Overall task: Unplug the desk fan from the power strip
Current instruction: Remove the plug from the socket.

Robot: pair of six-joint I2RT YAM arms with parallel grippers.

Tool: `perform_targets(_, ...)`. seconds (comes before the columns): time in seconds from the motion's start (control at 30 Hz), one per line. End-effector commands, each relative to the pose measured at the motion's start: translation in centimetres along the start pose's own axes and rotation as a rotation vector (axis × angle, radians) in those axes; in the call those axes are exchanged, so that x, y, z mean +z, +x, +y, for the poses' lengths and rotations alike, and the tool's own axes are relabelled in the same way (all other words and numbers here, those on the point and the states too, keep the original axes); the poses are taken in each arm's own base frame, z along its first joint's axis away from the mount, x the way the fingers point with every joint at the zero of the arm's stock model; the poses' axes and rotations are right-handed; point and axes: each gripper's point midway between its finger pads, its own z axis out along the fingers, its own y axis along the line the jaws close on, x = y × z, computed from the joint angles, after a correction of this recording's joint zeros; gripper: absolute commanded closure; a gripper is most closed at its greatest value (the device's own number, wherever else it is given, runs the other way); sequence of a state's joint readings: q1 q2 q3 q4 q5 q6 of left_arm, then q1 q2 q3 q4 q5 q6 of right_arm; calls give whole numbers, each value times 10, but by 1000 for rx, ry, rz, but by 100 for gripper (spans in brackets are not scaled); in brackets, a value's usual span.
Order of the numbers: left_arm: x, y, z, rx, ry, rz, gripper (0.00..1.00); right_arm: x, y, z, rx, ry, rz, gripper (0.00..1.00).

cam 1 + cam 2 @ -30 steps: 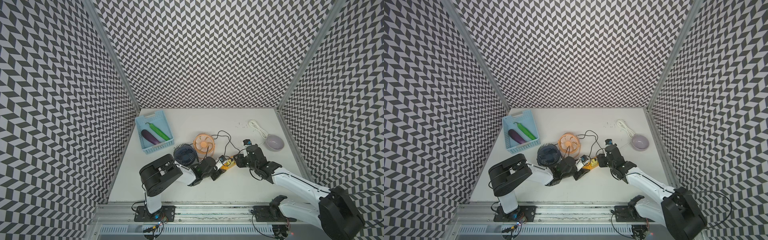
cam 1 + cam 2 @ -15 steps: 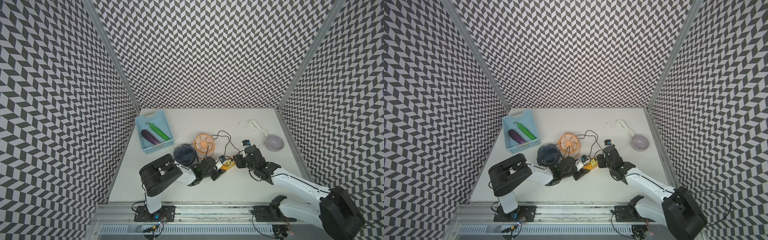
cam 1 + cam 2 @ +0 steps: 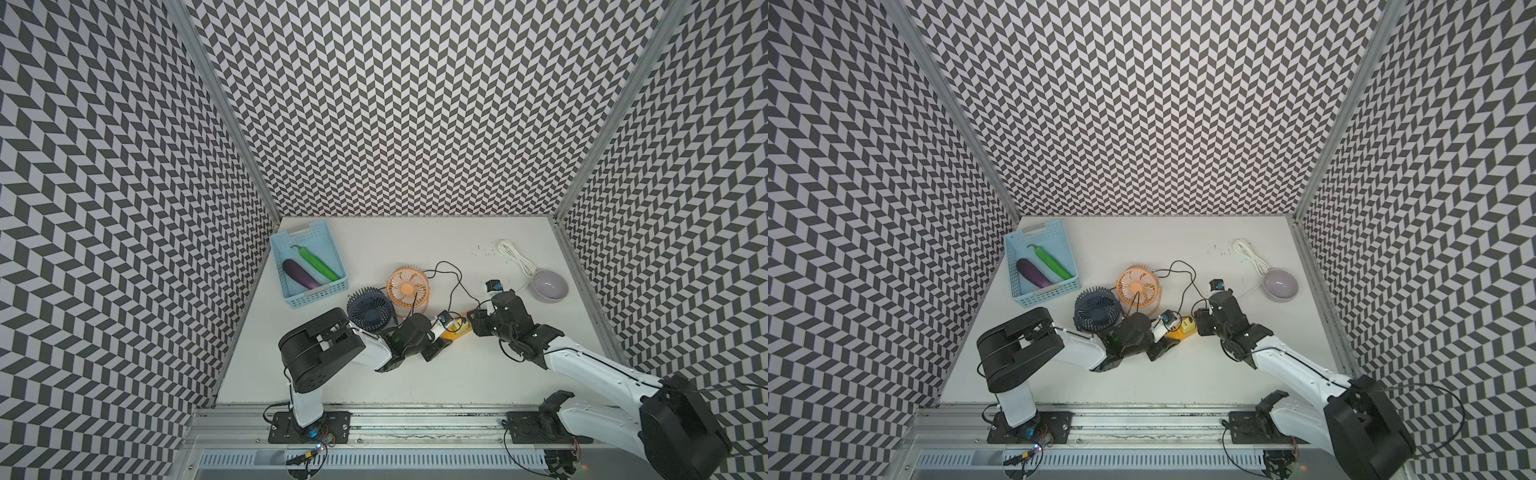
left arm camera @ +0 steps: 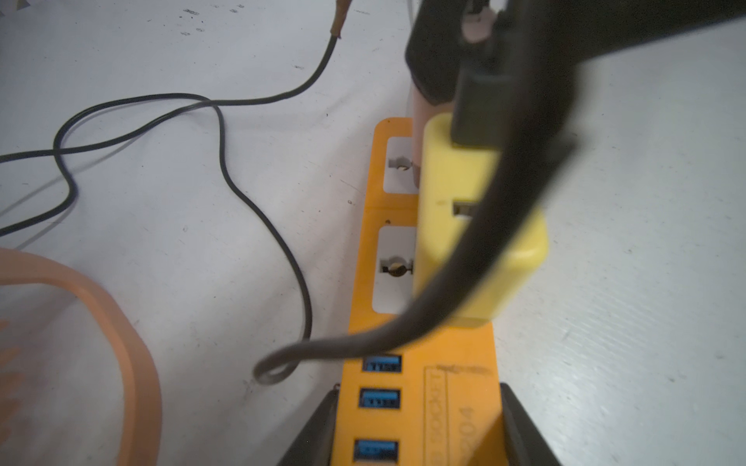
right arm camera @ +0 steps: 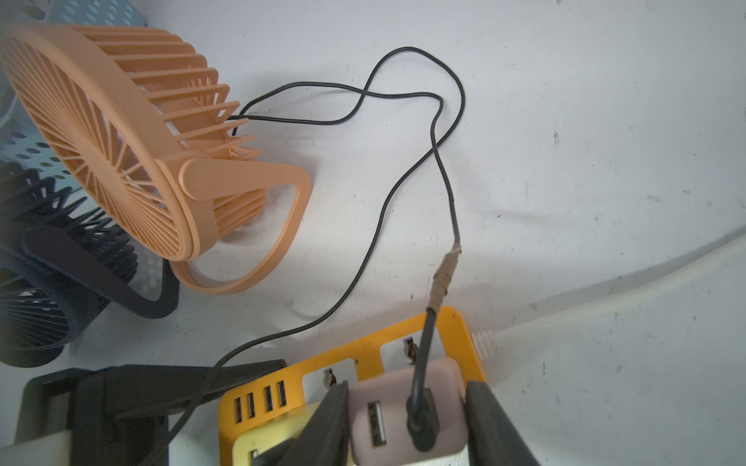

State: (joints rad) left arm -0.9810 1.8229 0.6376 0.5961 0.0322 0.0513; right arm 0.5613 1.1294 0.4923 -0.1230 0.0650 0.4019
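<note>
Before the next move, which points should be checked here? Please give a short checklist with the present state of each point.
1. Grip of left claw on power strip, USB end: ok.
2. Grip of right claw on pink adapter: ok.
3. Seating of pink adapter in the strip: ok.
4. Slack in its black cable on the table: ok.
5. Gap between yellow adapter and right claw's finger: cannot tell.
6. Cable's end at orange fan: cannot tell.

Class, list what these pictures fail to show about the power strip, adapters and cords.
Prongs of pink adapter: right wrist view, hidden under its body.
Same adapter: left wrist view, mostly behind yellow adapter and blurred cable.
Power strip sockets: top views, tiny, covered by left gripper and right gripper.
Navy fan: right wrist view, cut off by the edge.
</note>
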Motion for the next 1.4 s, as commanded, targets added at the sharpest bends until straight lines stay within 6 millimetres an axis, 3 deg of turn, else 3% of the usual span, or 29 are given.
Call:
perform_targets(0.0, -3, -4, 0, -18, 8, -5, 81, -6, -11, 15, -20, -31, -40, 73)
perform_targets(0.13, -3, -3, 0, -21, 9, -2, 81, -6, -11, 17, -19, -29, -41, 73)
perform_targets(0.4, -4, -2, 1, -21, 8, -2, 81, -3, -11, 0, 104, -81, -27, 73)
perform_targets(0.53, -3, -1, 0, -21, 9, -3, 81, -5, -13, -2, 71, -67, -27, 73)
perform_targets(0.97, -2, -3, 0, -27, 15, -6, 81, -6, -11, 13, -22, -26, -36, 73)
perform_targets(1.23, -3, -1, 0, -27, 16, -3, 81, -7, -17, 5, 76, -66, -48, 73)
perform_targets(1.37, -2, -2, -1, -27, 19, -4, 81, -8, -17, 8, 41, -83, -36, 73)
